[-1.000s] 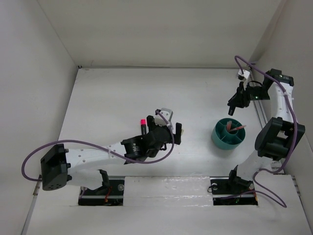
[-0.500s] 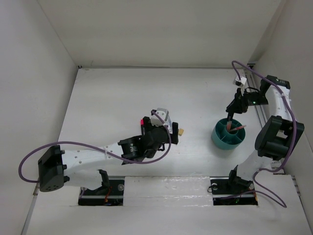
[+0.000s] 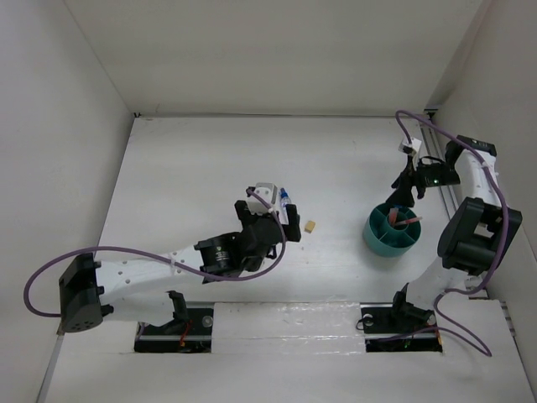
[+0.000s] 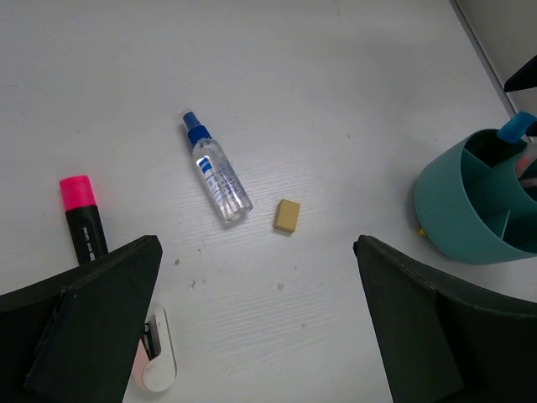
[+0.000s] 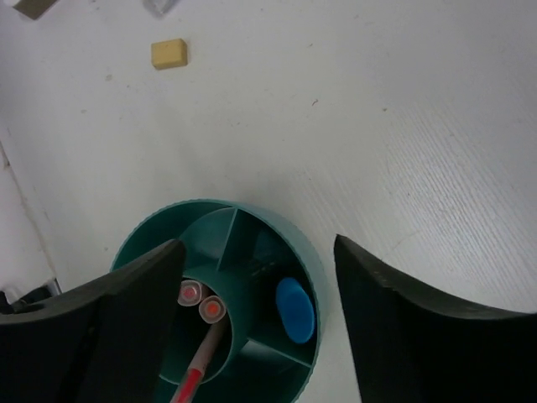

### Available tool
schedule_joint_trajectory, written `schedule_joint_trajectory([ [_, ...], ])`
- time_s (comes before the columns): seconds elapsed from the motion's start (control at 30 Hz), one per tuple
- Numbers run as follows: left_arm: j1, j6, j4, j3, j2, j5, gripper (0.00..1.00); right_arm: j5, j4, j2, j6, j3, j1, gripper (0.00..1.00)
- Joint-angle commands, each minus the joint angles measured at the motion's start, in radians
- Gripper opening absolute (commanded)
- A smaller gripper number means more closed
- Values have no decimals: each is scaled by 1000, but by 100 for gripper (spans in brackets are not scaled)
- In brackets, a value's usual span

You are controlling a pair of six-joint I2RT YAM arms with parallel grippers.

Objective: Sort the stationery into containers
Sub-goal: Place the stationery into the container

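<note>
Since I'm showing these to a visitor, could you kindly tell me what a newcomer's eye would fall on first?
The teal organiser cup at the right of the table stands out, holding pink-orange pens and a blue-capped highlighter, with the right end effector open above it. Mid-table, under the wide-open left end effector, lie a clear spray bottle, a tan eraser and a pink-capped highlighter.

Bright, even light; the teal cup (image 3: 379, 244) casts only soft shadow.

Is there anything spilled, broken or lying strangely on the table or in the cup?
Nothing stands out. The bottle lies on its side on the table, but no liquid shows around it. The cup stands upright, with pens inside it.
</note>
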Motion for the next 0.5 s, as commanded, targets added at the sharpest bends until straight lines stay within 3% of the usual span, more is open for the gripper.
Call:
schedule_joint_trajectory([
  [0.0,-2,-58,-20,-8,-25,-50,100,-50,-36,-46,-38,9,-14,82],
  [0.07,7,-88,-48,-8,-25,-50,100,-59,-36,-59,-38,22,-14,100],
  [0.3,122,-300,-256,38,44,-31,100,-111,-19,-138,104,164,-14,100],
  [0.4,205,-401,-335,47,64,-9,100,-79,93,-180,358,247,-14,100],
  [0.43,229,-415,-345,47,64,11,100,-55,187,-215,511,258,-14,100],
  [0.47,269,-415,-346,47,75,43,100,43,246,-238,596,258,-2,100],
])
